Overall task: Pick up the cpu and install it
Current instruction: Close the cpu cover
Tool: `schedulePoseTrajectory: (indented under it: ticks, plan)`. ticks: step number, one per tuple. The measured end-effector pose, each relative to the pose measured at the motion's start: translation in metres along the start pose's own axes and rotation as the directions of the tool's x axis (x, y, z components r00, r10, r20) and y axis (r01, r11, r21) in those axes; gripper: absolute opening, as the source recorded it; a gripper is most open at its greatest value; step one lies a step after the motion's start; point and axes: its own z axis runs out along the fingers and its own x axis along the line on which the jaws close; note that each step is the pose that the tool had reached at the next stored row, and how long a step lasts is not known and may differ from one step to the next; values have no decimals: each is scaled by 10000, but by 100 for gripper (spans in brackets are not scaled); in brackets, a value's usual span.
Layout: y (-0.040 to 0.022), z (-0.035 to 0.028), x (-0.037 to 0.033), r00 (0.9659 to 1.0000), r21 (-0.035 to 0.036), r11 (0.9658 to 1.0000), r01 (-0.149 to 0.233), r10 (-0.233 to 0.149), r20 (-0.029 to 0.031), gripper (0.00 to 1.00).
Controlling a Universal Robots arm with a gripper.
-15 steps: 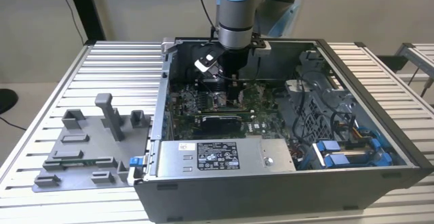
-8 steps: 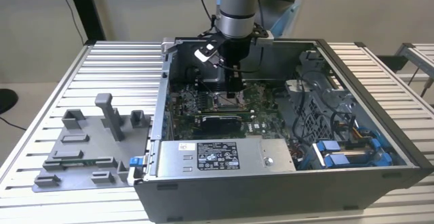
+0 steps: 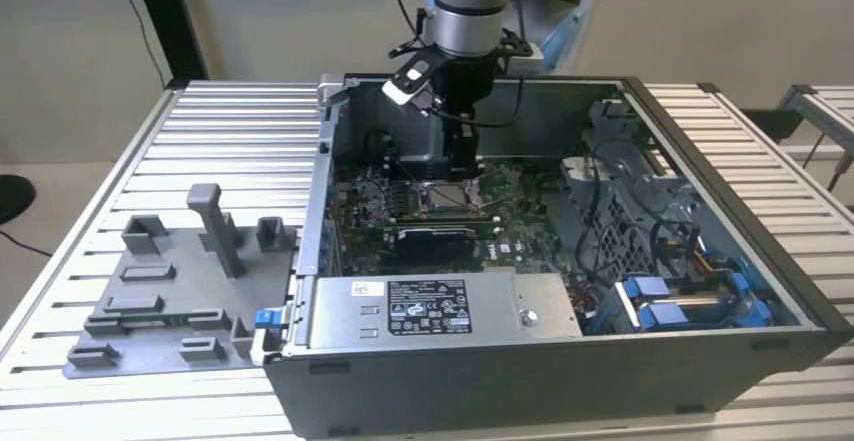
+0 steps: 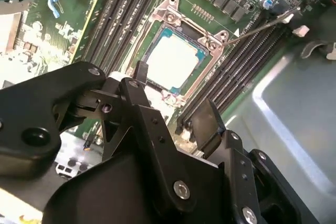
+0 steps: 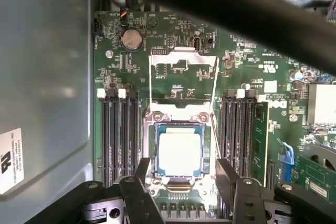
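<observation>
One cpu (image 5: 179, 152) in one socket (image 5: 178, 111)

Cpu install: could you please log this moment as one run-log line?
cpu: lying in socket | claw: open, empty, over cpu

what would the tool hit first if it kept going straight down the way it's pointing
Most likely the cpu, seated in the socket frame straight ahead of the open tool. Depth is unclear, so its fingertips could touch that frame first.

Exterior view high; wrist views nr socket (image 5: 178, 114) (image 4: 209, 39)
</observation>
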Motion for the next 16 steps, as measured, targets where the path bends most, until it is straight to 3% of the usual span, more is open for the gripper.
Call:
schedulePoseTrajectory:
  ticks: [5, 10, 11, 16]
  plan:
    - [2, -84, -17, 10000, 36, 10000, -37, 37, -16, 100]
    - [2, -86, -17, 10000, 39, 10000, -38, 38, -19, 100]
    - [2, -86, -17, 10000, 39, 10000, -37, 38, -18, 0]
    - [2, -86, -17, 10000, 40, 10000, -37, 37, -18, 0]
